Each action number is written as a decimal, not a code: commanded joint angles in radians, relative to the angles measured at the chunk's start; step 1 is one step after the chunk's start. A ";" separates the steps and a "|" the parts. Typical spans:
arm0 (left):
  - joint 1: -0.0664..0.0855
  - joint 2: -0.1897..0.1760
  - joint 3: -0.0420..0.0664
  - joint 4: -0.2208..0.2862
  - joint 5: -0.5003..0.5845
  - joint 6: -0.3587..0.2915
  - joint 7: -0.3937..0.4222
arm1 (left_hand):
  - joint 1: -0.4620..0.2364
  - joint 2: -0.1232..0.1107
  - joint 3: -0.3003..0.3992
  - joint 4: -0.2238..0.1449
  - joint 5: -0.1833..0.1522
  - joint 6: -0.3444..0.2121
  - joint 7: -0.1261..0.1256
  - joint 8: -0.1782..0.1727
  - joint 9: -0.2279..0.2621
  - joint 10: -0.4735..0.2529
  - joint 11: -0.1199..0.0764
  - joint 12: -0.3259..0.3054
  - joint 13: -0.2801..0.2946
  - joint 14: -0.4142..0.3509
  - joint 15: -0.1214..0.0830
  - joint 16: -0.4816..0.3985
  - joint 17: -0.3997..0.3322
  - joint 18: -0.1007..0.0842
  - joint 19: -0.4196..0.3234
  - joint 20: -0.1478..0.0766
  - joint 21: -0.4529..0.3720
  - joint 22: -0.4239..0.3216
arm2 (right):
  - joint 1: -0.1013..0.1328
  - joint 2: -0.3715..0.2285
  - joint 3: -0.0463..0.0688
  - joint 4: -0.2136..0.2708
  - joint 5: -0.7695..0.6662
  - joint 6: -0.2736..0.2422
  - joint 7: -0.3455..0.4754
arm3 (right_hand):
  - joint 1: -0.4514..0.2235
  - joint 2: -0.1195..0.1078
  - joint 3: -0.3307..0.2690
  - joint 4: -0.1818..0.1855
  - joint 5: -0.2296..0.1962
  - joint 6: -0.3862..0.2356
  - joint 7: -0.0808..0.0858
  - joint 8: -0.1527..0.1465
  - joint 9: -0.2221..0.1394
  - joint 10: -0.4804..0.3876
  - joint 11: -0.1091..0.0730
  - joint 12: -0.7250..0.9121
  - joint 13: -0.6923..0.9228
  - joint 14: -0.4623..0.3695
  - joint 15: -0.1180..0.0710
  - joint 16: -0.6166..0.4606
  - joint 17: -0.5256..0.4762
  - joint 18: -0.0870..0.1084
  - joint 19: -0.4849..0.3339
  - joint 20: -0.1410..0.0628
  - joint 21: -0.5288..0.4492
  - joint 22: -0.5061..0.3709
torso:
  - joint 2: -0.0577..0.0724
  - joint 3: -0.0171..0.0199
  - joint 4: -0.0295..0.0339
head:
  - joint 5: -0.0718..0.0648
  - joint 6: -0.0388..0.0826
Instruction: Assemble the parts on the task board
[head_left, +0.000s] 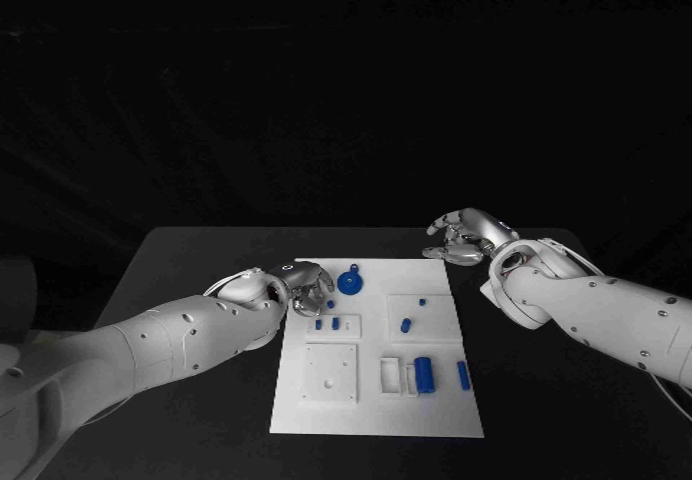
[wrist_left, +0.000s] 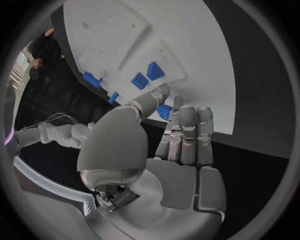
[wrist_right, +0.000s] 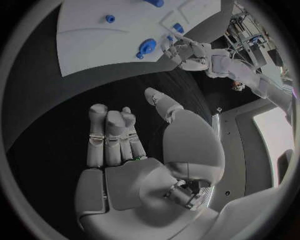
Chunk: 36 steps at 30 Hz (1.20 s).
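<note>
Head view: left hand (head_left: 296, 287) fingers curled empty over the task board (head_left: 378, 420) edge, right hand (head_left: 464, 237) fingers curled empty beyond its far corner.

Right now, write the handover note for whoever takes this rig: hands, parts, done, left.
Left hand: over the task board's left edge, fingers curled, a small blue part at their tips; whether it is gripped I cannot tell.
Right hand: off the board's far right corner, above the black table, holding nothing.
Parts: round blue knob piece near the far edge, small blue pieces mid-board, blue cylinder and thin blue bar near the white frames.
Done: nothing I can confirm.
Left: assembling the loose parts.
</note>
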 joint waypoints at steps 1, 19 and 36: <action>0.000 -0.002 0.001 0.001 0.005 -0.023 0.004 | 0.003 -0.009 0.003 0.009 -0.002 -0.012 0.000 -0.004 0.001 -0.019 0.005 -0.011 -0.001 -0.006 0.003 -0.004 -0.002 0.031 0.000 -0.014 -0.004 -0.002 | -0.001 -0.002 0.000 0.000 -0.004 0.036 0.028 | -0.005 -0.006 -0.006 -0.003 -0.002 -0.012 0.012 -0.002 -0.003 -0.016 0.002 -0.010 -0.011 -0.007 0.006 -0.011 -0.001 0.042 -0.009 -0.003 -0.011 0.017 | 0.000 0.0002 -0.0009 | -0.005 0.003; 0.006 -0.096 0.032 0.070 0.734 -0.093 0.263 | -0.045 0.069 0.039 0.023 -0.001 0.116 0.097 0.109 0.050 -0.020 0.026 -0.007 0.008 -0.140 0.032 -0.245 -0.121 -0.013 -0.149 0.034 -0.156 -0.063 | -0.038 0.019 -0.008 -0.035 -0.261 0.195 0.054 | 0.073 0.041 0.140 -0.089 -0.113 0.056 0.021 0.053 0.029 -0.089 0.043 -0.706 -0.598 -0.033 0.038 -0.084 -0.078 0.042 -0.059 0.036 -0.062 0.016 | 0.000 0.0008 0.0017 | -0.045 0.020; 0.067 -0.222 0.048 0.247 1.139 -0.044 0.291 | -0.081 0.106 0.021 -0.013 0.004 0.102 0.096 0.145 0.064 -0.069 0.060 -0.041 -0.020 -0.329 0.185 -0.700 -0.259 -0.037 -0.345 0.165 -0.365 -0.141 | -0.061 0.050 -0.038 -0.052 -0.453 0.212 -0.031 | 0.087 0.006 0.176 -0.087 -0.166 0.085 0.008 0.067 0.034 0.056 0.040 -0.902 -0.798 0.006 0.042 -0.059 -0.111 0.042 -0.014 0.019 -0.060 0.017 | -0.001 0.0004 0.0029 | -0.047 0.023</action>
